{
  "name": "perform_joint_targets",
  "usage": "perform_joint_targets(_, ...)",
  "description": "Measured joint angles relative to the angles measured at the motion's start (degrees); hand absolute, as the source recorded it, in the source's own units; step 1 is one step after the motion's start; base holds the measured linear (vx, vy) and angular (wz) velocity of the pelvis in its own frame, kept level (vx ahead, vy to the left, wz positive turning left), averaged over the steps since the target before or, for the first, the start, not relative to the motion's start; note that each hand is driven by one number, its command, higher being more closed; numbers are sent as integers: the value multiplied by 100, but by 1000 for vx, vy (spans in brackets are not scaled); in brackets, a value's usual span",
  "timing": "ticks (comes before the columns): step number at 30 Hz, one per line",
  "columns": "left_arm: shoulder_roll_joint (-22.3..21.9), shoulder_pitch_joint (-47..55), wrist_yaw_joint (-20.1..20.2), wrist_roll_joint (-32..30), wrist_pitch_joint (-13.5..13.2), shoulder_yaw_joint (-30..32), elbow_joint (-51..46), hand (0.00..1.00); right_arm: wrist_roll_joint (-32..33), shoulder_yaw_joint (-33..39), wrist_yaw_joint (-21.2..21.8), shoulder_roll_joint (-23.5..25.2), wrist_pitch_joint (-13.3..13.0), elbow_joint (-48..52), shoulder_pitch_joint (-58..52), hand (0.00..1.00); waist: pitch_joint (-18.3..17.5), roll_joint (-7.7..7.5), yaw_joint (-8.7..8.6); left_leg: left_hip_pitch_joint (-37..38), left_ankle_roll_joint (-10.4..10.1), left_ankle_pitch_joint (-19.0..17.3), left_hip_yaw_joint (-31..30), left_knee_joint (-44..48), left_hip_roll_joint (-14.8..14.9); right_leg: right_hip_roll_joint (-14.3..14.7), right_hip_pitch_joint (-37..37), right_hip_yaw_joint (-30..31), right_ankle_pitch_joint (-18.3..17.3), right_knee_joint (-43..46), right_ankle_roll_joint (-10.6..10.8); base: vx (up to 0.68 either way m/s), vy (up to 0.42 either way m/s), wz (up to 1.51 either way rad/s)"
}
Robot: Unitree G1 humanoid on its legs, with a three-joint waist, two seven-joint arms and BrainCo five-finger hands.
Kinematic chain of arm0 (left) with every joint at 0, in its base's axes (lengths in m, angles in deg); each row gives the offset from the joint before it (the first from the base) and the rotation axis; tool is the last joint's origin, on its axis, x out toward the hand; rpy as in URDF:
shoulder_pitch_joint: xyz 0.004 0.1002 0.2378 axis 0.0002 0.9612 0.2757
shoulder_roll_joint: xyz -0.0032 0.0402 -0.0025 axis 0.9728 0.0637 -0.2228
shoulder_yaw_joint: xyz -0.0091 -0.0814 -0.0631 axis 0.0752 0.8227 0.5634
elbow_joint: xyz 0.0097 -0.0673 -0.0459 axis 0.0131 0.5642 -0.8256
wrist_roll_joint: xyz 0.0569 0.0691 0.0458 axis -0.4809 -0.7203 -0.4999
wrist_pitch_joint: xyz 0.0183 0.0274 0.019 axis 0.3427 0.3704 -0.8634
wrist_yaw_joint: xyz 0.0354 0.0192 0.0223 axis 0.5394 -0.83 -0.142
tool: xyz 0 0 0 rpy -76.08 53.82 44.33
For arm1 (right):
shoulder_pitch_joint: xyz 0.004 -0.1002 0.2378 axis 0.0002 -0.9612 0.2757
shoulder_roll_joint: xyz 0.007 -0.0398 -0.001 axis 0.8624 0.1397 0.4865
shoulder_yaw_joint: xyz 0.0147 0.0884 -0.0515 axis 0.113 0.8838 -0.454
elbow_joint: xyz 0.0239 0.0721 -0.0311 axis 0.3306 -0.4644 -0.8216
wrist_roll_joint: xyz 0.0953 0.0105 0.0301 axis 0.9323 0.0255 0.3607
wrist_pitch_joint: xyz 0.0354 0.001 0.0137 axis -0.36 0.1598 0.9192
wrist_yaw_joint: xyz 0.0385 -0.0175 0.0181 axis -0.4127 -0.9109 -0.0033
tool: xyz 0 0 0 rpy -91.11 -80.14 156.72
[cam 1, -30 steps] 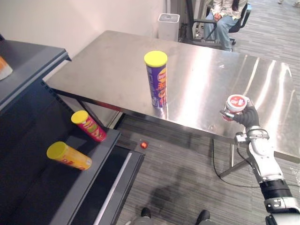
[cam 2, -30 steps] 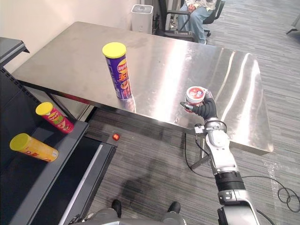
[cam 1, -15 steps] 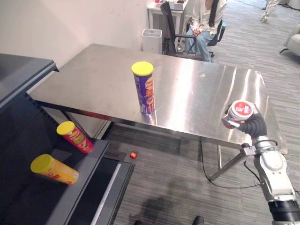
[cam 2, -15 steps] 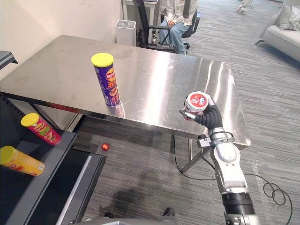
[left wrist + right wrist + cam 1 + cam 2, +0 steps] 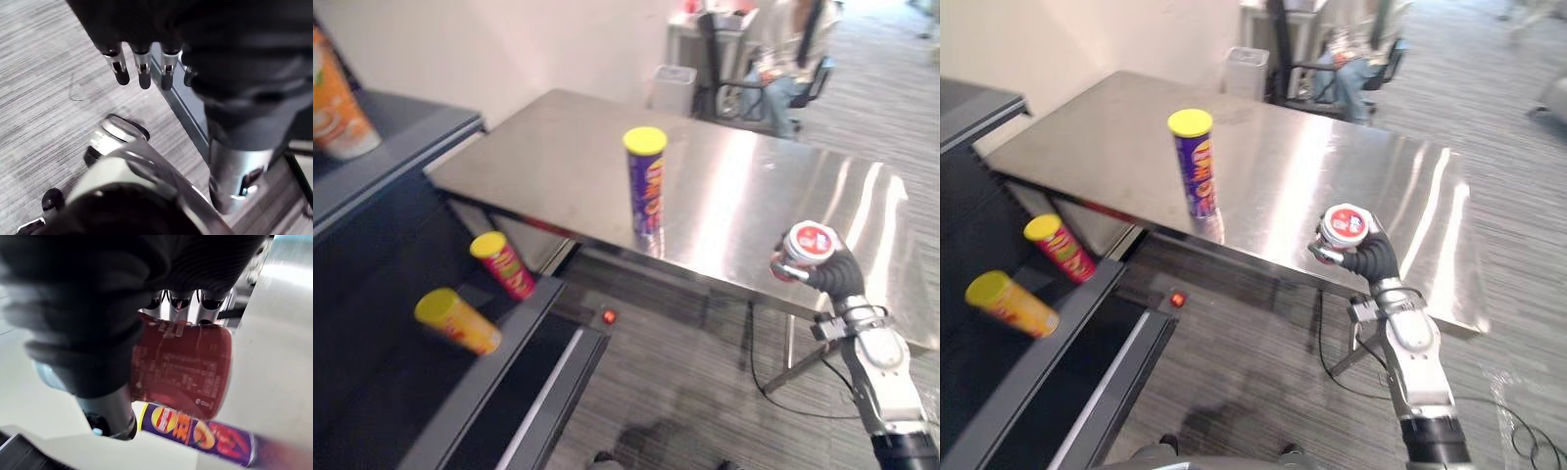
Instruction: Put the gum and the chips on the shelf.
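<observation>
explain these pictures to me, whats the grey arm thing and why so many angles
It is a humanoid robot. The two wide pictures come from cameras in its head; the two close ones from cameras on its wrists. Its right hand is curled round a red gum tub near the front edge of the steel table. A purple chips can stands upright on the table. A yellow can and a red can stand on the dark shelf. Its left hand hangs open above the floor.

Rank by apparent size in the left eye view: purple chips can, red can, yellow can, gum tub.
1. purple chips can
2. yellow chips can and red chips can: too alike to rank
3. gum tub, held in the right hand
</observation>
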Motion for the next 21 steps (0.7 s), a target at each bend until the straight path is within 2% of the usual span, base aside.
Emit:
perform_joint_targets(2,-142,67,2,64,-14,121,-59,0,-13,-108,-22,14,1,-240,306,100,113,90,97,-241,199,235,412,300,0,-9,152,-319,-78,39,-96,-86,-79,108)
perform_joint_targets(3,-163,89,12,203,-22,100,-170,0,-15,-57,-95,13,1,-338,361,100,193,80,60,-560,668,577,1232,615,23,-20,264,-503,-237,29,-182,-112,-92,214)
perform_joint_targets(4,-168,80,44,194,-34,106,-222,0,-48,6,-197,9,-4,-342,240,100,249,43,-41,-520,1091,1098,2057,193,-110,-19,431,-750,-355,-145,-373,-199,-71,237)
perform_joint_targets(5,-141,84,59,148,-33,141,-220,0,-53,67,-248,-3,-10,-308,136,100,266,27,-90,-483,1288,1042,2648,172,-90,-14,521,-1035,-347,-212,-374,-184,0,229)
perform_joint_targets(6,-160,66,54,141,23,201,-97,0,-57,215,-356,42,-16,-316,-48,100,300,132,-56,-353,1537,207,3974,1182,287,-51,639,-1530,-468,-51,-399,-174,12,173)
perform_joint_targets(7,-189,134,31,138,97,203,21,0,-57,286,-442,91,-49,-306,-229,100,310,81,-50,-21,1635,-284,4762,1939,420,-212,714,-1792,-546,68,-410,-73,3,141)
perform_joint_targets(8,-207,190,33,153,110,279,51,0,-56,326,-472,88,-89,-287,-306,100,302,57,-77,158,1613,-408,4957,2156,423,-287,749,-1919,-547,74,-409,-58,-31,122)
perform_joint_targets(9,-209,264,7,138,119,307,91,0,-51,454,-524,80,-148,-251,-383,100,297,48,-180,474,1486,-545,5076,2411,426,-392,822,-2178,-546,72,-411,-53,-14,122)
perform_joint_targets(11,-210,347,18,55,128,338,128,0,-26,663,-582,20,-241,-188,-434,100,241,133,-297,803,1409,-499,4931,2348,471,-429,751,-2474,-543,135,-414,-60,35,105)
perform_joint_targets(12,-229,327,30,-103,127,338,142,0,8,760,-587,-39,-245,-148,-436,100,163,206,-326,967,1247,-233,4753,1770,426,-432,572,-2612,-546,251,-412,-124,195,68)
perform_joint_targets(13,-249,237,46,-246,121,336,185,0,20,823,-573,-64,-245,-96,-435,100,95,256,-321,930,1105,-218,4577,1094,147,-485,376,-2706,-539,364,-422,-145,224,63)
perform_joint_targets(14,-234,209,61,-266,111,355,222,0,21,815,-564,-63,-246,-42,-446,100,71,268,-324,928,1103,-217,4548,850,61,-496,329,-2781,-524,411,-409,-162,244,62)
perform_joint_targets(16,-211,149,84,-292,96,403,347,0,76,813,-463,-57,-262,89,-557,100,-11,191,-369,956,1017,-161,4508,195,-162,-525,308,-3090,-452,557,-343,-114,165,72)
perform_joint_targets(17,-192,165,104,-299,70,380,360,0,92,835,-454,-54,-293,158,-634,100,-100,147,-416,994,890,-69,4449,-231,-294,-579,323,-3287,-453,707,-343,-97,186,97)
perform_joint_targets(19,-177,160,126,-471,-41,274,460,0,202,872,-471,-19,-444,165,-663,100,-203,212,-485,1067,797,14,4284,-704,-440,-764,390,-3523,-471,1141,-372,-69,177,103)
perform_joint_targets(21,-109,166,130,-494,-164,141,502,0,196,907,-531,93,-587,156,-664,100,-264,161,-471,1133,819,34,3939,-859,-636,-1279,478,-3605,-479,1940,-385,-14,137,91)
